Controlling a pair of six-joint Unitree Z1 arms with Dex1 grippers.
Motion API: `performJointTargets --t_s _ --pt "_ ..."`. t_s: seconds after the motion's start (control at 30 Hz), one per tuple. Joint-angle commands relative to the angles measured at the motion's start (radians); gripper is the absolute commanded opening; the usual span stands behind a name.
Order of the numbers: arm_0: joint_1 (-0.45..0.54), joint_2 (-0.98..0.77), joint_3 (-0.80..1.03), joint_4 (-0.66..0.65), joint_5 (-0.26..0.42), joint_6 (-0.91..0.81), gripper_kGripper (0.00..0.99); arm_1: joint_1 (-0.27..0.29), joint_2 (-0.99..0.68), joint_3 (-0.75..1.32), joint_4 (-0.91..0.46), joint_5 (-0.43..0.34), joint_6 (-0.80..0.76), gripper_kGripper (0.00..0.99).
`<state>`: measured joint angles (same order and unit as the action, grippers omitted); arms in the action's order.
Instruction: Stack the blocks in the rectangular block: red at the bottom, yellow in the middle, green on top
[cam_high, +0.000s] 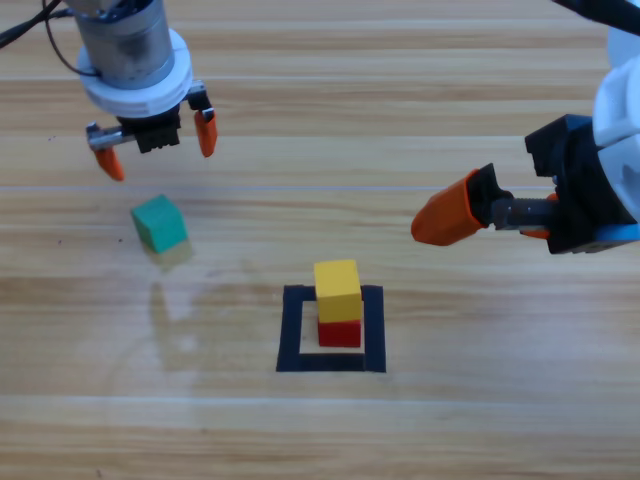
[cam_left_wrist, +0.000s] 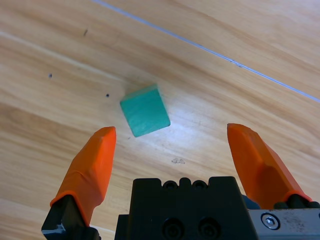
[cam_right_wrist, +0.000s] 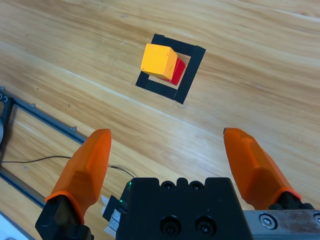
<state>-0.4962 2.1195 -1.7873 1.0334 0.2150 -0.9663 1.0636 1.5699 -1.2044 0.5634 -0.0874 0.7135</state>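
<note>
The yellow cube (cam_high: 337, 288) sits on the red cube (cam_high: 340, 333) inside the black tape square (cam_high: 292, 330); the same stack, yellow cube (cam_right_wrist: 158, 60) over red cube (cam_right_wrist: 177, 71), appears in the right wrist view within the tape square (cam_right_wrist: 189, 75). The teal-green cube (cam_high: 159, 223) lies alone on the wood at the left. My left gripper (cam_high: 158, 145) hovers open just above and behind it; in the left wrist view the green cube (cam_left_wrist: 145, 110) lies ahead of the spread fingers (cam_left_wrist: 90, 167). My right gripper (cam_high: 450, 218) is open, up and to the right of the stack.
A metal frame and a thin cable (cam_right_wrist: 30, 117) show at the left of the right wrist view. Bare wooden table (cam_high: 480, 400) surrounds the tape square.
</note>
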Motion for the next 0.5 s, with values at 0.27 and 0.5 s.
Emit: performJointTargets --t_s 0.27,0.5 --pt "-0.001 0.116 -0.024 0.033 -0.124 -0.262 0.965 -0.030 0.033 0.016 -0.014 0.020 -0.005 0.990" --pt "0.044 0.155 -0.038 0.031 -0.144 -0.269 0.959 -0.030 0.035 0.016 -0.014 0.023 -0.006 0.990"
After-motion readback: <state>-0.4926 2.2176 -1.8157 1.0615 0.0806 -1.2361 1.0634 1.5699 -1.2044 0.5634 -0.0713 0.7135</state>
